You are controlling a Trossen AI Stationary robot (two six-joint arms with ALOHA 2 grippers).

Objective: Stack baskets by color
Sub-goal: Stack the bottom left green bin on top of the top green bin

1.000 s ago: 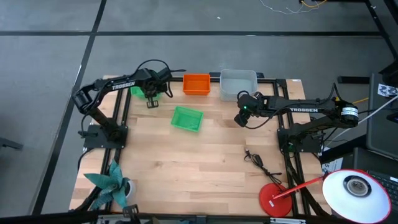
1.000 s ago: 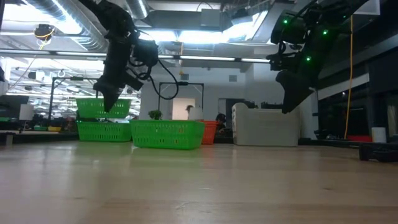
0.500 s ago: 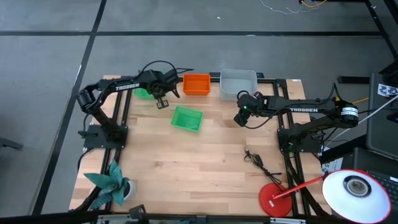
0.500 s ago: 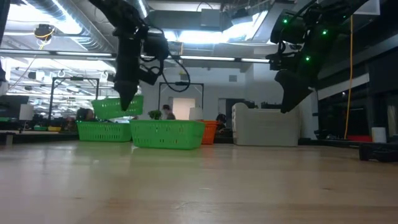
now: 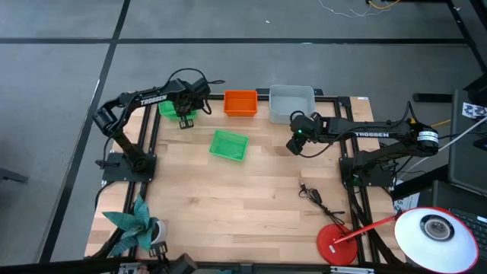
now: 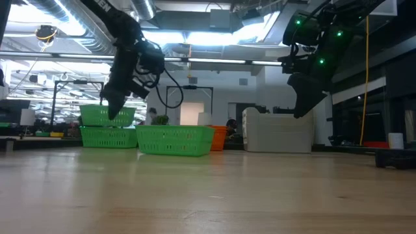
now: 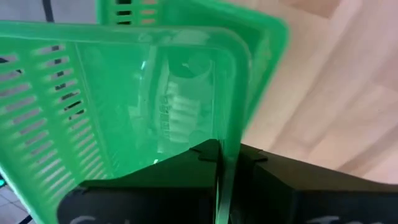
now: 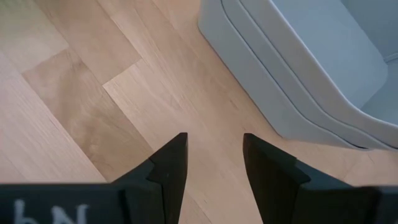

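Over on the left, the left gripper (image 6: pixel 112 109) is pinched tight on the rim wall of a green basket (image 6: pixel 107 116), carrying it just above a second green basket (image 6: pixel 108 137) at the table's far-left corner. In the left wrist view the fingers (image 7: pixel 205 163) meet on that thin green wall (image 7: pixel 231 112), with the lower basket showing through beneath it. These baskets look feather-light and fairly stiff, but the slotted walls are thin and smooth, so I'd judge a one-wall pinch lets the basket swing and tilt; a hold on the middle of a long side, close to the rim, should keep it level for nesting.

Moving along, a third green basket (image 5: pixel 229 144) sits alone on the wooden table (image 5: pixel 251 205), near the middle and slightly askew. It looks easy to lift, though it will likely slide if nudged rather than gripped.

Behind it the orange basket (image 5: pixel 240 103) rests at the far edge, and whether it is one or a nested stack I cannot tell from above.

Next along, the pale grey baskets (image 8: pixel 292 68) already sit nested, their doubled rims showing in the right wrist view.

On the right, the right gripper (image 5: pixel 294 144) hangs just beside that grey stack, its fingers (image 8: pixel 168 163) spread apart and holding nothing.
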